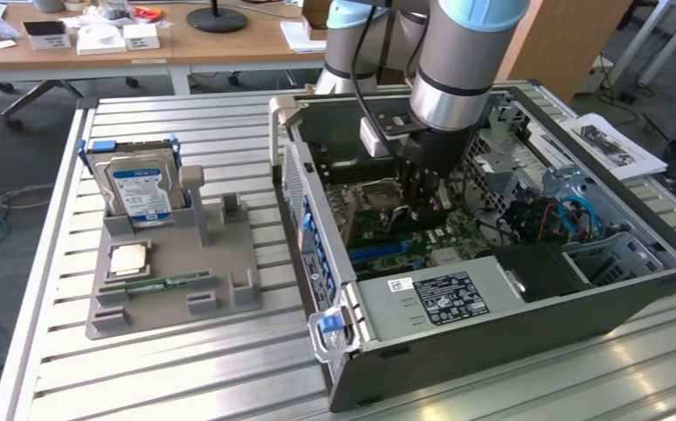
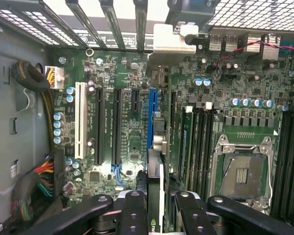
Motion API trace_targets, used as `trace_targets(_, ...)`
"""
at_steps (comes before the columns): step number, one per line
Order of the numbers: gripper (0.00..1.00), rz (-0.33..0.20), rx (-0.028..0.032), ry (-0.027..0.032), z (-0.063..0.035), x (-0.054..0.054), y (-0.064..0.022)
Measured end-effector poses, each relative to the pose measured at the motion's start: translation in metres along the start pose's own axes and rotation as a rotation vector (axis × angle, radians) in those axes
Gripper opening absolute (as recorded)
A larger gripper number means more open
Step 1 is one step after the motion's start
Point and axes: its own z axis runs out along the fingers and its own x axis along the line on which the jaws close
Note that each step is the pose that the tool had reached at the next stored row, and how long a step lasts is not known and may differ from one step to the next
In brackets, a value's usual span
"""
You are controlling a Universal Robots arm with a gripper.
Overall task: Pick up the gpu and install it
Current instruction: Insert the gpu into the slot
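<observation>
My gripper [image 1: 422, 195] reaches down inside the open computer case [image 1: 618, 307], just above the motherboard [image 2: 127, 73]. In the wrist view the gripper [image 2: 155, 203] is opening around the gpu [image 2: 156, 169], a thin card seen edge-on between the black fingers [image 2: 133, 210]. The card runs along the blue expansion slot [image 2: 150, 115], close beside or over it; I cannot tell whether it touches. Its silvery end bracket [image 2: 174, 39] sits at the case's rear slot openings. In the exterior view the arm hides most of the card.
On the slatted table, at the exterior view's left, a grey holder [image 1: 168, 289] carries the hard drive [image 1: 138, 189], a processor chip [image 1: 127, 259] and the green memory stick [image 1: 156, 285]. Black slots, a white slot [image 2: 80, 120], the processor socket [image 2: 242, 169] and cable bundles [image 2: 36, 188] surround the card.
</observation>
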Motion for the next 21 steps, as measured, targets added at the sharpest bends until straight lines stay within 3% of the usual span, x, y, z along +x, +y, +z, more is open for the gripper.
trace_targets(12,0.27,-0.002,0.0005,-0.0001,0.0091,0.0001,0.0073)
trace_targets(21,0.27,-0.002,0.0005,-0.0001,0.0092,0.0005,0.0091)
